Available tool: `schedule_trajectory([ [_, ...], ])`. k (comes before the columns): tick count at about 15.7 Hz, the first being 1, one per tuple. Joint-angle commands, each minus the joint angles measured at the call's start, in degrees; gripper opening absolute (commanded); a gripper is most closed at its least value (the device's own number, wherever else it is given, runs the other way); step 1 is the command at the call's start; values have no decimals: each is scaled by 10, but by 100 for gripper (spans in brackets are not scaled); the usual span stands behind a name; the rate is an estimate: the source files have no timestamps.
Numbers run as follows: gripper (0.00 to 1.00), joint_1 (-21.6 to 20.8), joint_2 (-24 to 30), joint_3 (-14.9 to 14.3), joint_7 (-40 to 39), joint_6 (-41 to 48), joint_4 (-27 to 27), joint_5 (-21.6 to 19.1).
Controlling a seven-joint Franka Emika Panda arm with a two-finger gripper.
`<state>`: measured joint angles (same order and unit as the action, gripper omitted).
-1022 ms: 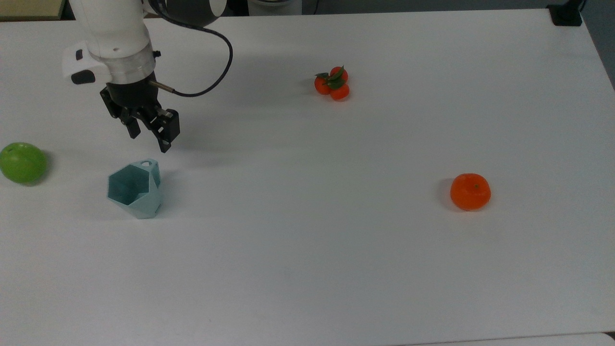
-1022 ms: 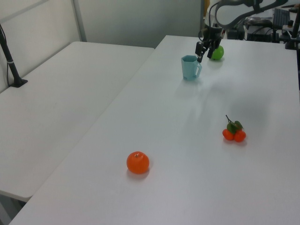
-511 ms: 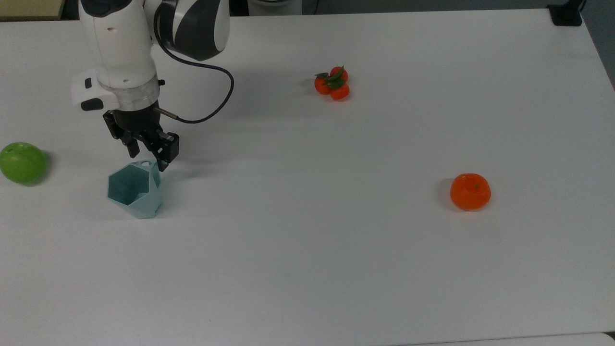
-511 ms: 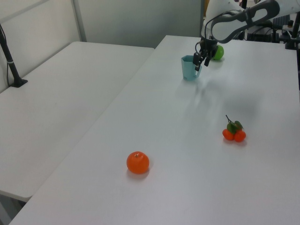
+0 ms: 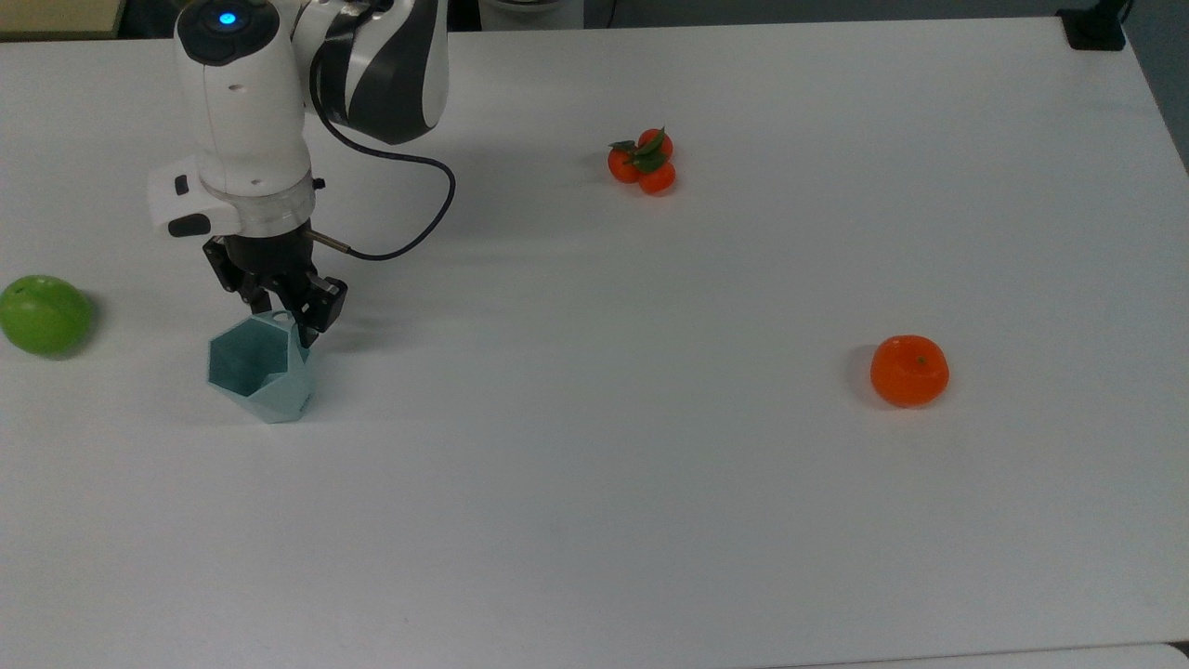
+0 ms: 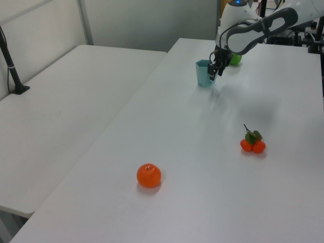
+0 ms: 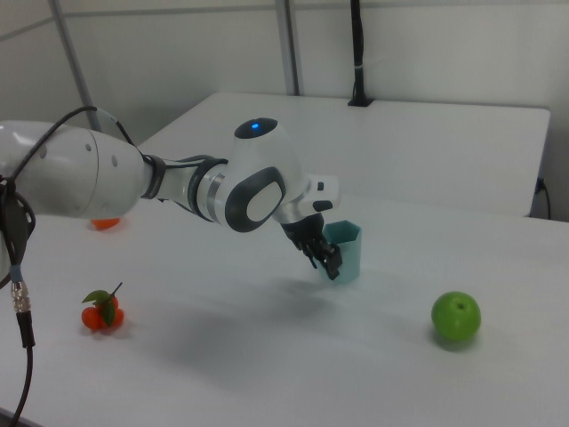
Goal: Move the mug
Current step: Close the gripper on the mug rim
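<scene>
The mug (image 5: 257,369) stands upright on the white table (image 5: 650,483), toward the top view's left, its hexagonal mouth open upward and its small loop handle on the side where the gripper (image 5: 290,321) is. The gripper comes down at the mug's handle side, with its black fingers (image 5: 311,308) set a narrow way apart about the handle and rim there; whether they press on the mug cannot be told, and the mug sits flat on the table. In the left view the gripper (image 6: 213,73) hangs at the right edge of the mug (image 6: 203,73) (the mug is at the far end of the table in the left view), and in the right view the gripper (image 7: 327,258) sits just in front of the mug (image 7: 345,252). A green apple (image 5: 44,314) lies well to the top view's left of the mug, near the table edge. A cluster of small tangerines (image 5: 643,163) with green leaves lies near the middle of the table toward the top view's top, and a lone orange (image 5: 908,370) lies far toward the top view's right, well apart from everything else.
</scene>
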<state>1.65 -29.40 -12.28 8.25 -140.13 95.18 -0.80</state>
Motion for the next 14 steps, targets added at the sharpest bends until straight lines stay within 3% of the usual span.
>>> schedule_trajectory([
  [1, 40, -3, -8, -3, 11, -21, -1, 19],
  [4, 27, -5, -16, -1, 11, -24, -1, 30],
  [6, 3, -5, -17, -1, 11, -38, 0, 32],
  [14, 0, -3, -14, 0, 12, -39, 0, 27],
])
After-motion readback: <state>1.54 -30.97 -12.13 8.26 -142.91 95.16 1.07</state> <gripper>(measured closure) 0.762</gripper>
